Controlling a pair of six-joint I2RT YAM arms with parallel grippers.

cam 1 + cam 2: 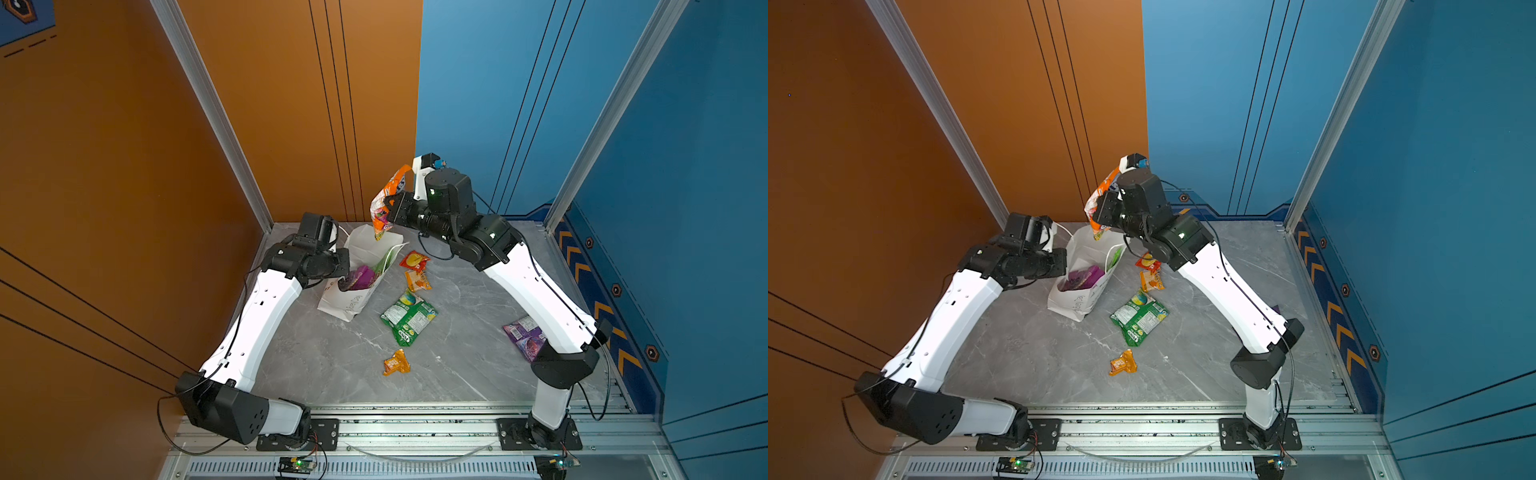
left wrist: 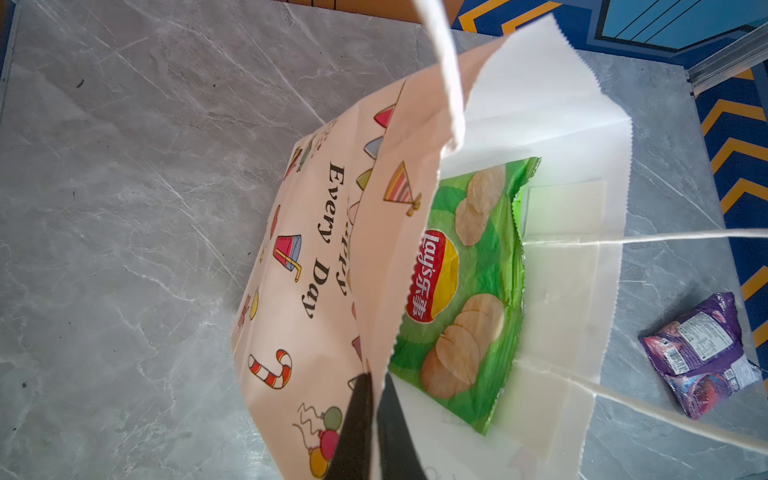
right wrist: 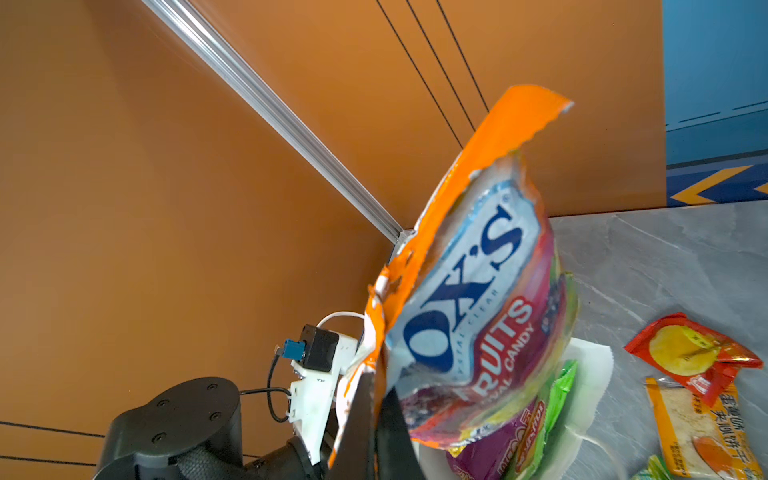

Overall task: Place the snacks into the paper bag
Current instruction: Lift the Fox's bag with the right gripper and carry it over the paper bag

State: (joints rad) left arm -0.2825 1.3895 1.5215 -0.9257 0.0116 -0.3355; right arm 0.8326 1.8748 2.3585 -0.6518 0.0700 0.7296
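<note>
Chips, purple packet occupy paper bag mouth.

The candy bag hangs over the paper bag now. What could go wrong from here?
1. The right jaws pinch only an edge of the Fox's bag; it may slip or swing and catch the rim of the paper bag.
2. The left jaws hold one thin wall of it, which could tear or tip.
3. The Lay's bag and purple packet inside may block the drop.
</note>
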